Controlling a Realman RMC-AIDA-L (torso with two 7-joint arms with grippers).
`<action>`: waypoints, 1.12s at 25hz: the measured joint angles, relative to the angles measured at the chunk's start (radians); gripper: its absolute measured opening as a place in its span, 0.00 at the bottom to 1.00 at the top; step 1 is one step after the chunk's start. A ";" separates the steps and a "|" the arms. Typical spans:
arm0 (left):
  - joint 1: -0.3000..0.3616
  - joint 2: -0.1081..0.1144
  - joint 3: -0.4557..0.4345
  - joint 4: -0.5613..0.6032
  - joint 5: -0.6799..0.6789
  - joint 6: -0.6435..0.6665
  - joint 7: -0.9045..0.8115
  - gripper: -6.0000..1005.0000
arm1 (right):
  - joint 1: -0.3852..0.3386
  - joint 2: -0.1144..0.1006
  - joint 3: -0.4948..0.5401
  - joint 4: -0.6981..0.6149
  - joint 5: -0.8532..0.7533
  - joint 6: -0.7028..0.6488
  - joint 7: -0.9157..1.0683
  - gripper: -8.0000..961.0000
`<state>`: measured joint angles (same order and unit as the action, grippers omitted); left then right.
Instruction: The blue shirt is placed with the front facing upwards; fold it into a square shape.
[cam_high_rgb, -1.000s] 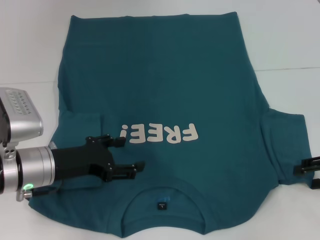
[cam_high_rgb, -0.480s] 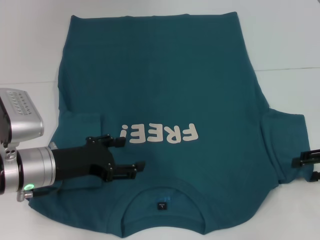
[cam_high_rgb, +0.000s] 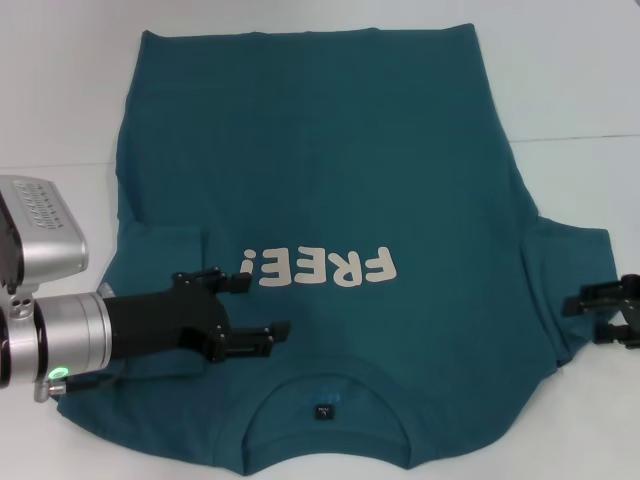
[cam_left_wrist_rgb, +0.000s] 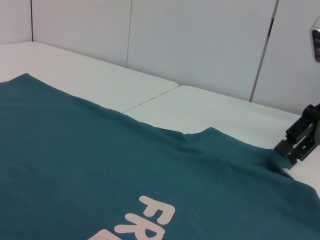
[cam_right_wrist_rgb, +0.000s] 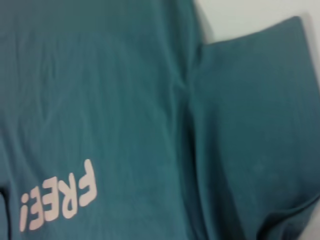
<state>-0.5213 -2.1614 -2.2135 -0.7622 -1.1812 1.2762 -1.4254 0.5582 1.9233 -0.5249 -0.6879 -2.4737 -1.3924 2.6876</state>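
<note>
Left gripper (cam_high_rgb: 255, 310) over the blue shirt (cam_high_rgb: 330, 180) near the left shoulder, jaws spread, nothing in them. Shirt lies flat on the white table (cam_high_rgb: 60, 90), front up (FREE! print (cam_high_rgb: 318, 268) visible, collar nearest the robot). Right gripper (cam_high_rgb: 612, 312) at the right sleeve edge, fingers apart, empty

Teal-blue shirt (cam_high_rgb: 330, 170) bears off-white "FREE!" print (cam_high_rgb: 318, 268); white table (cam_high_rgb: 570, 70).
</note>
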 joint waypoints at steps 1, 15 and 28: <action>0.000 0.000 0.000 0.000 0.000 0.000 0.000 0.88 | 0.003 0.001 0.000 0.000 0.002 0.000 0.000 0.72; 0.005 0.000 0.000 0.001 0.001 -0.001 0.000 0.88 | 0.039 0.001 0.002 0.001 0.005 -0.007 0.001 0.72; 0.006 0.000 -0.002 0.006 -0.003 -0.008 0.014 0.88 | -0.013 -0.043 0.013 0.001 0.059 -0.055 0.007 0.72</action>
<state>-0.5154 -2.1614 -2.2151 -0.7563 -1.1842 1.2681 -1.4112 0.5451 1.8803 -0.5114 -0.6872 -2.4147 -1.4475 2.6943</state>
